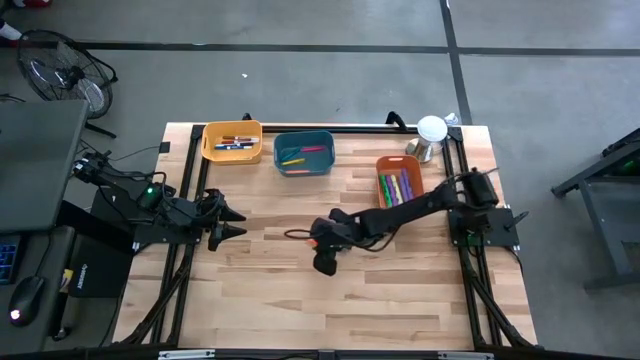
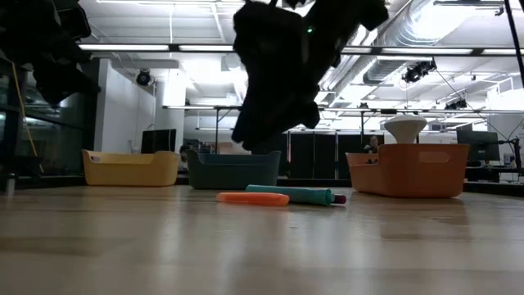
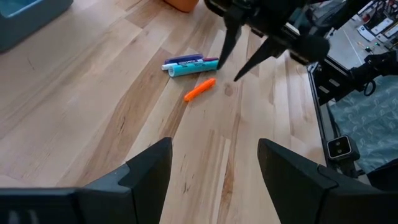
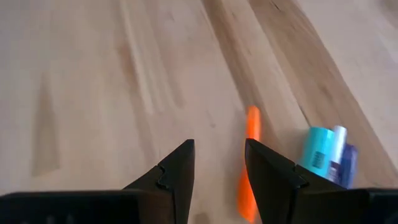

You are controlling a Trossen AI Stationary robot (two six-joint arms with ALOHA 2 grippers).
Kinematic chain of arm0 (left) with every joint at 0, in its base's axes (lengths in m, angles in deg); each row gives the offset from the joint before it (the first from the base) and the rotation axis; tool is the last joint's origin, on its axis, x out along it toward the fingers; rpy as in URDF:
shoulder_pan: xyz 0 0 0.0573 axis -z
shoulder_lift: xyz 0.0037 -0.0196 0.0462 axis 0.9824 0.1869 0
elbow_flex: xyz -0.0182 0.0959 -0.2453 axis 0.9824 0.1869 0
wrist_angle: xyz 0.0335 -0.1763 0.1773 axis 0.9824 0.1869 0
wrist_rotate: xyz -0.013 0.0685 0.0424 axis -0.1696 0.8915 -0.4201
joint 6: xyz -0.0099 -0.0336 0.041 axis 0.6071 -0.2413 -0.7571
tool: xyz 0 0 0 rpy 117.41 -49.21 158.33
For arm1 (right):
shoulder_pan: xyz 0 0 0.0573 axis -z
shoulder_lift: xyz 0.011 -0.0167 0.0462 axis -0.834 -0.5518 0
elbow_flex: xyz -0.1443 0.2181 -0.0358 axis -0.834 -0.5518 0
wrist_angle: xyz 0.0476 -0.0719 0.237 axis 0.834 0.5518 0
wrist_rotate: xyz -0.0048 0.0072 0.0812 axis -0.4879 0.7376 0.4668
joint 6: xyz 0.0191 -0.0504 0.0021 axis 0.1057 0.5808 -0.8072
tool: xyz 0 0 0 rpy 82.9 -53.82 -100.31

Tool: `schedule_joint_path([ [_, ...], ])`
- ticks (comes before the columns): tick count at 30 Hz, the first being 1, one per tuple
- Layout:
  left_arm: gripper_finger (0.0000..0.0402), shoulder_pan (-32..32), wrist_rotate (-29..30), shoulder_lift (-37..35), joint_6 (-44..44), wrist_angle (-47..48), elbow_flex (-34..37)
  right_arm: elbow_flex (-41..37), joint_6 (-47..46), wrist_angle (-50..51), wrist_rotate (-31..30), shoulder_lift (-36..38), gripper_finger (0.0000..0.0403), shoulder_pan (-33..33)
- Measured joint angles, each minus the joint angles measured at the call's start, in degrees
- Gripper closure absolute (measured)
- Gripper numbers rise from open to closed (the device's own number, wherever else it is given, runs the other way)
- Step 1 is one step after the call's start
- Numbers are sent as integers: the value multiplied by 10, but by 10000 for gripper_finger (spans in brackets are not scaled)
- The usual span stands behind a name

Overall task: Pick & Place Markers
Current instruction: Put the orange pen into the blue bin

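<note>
Dark fingers of the right gripper (image 4: 219, 180) are seen parted with nothing between them, hung just above the bare wood, and one finger (image 4: 270, 177) overlaps the near end of the orange marker (image 4: 250, 163) in the right wrist view; contact cannot be told. Just beside that marker a teal marker, a white marker and a purple marker (image 4: 346, 165) lie side by side, all four flat on the table (image 1: 400, 290) near its middle. In the low view the orange marker (image 2: 253, 198) is set in front of the teal one (image 2: 291, 194), under the raised gripper. Open wood is left on every side of this small group, widest toward the near table edge. Along the far edge three bins are lined: a yellow bin (image 1: 207, 146), a teal bin (image 1: 327, 156) and an orange bin (image 1: 381, 184), each with markers inside, well apart from the loose four. The left gripper (image 1: 232, 220) is held spread wide and empty at the left side of the table, pointed toward the middle, well clear of the markers.
</note>
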Motion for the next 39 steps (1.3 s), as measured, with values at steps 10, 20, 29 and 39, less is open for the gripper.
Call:
schedule_joint_path([
  [10,170,0,0,0,0,3,0,133,-43,162,7,-65,272,13],
  [20,170,0,2,0,0,12,0,251,-71,295,50,-146,272,34],
  [29,170,0,-1,0,0,12,0,282,-70,325,51,-178,272,34],
  [39,170,0,-3,0,0,12,0,274,-56,318,38,-183,272,33],
])
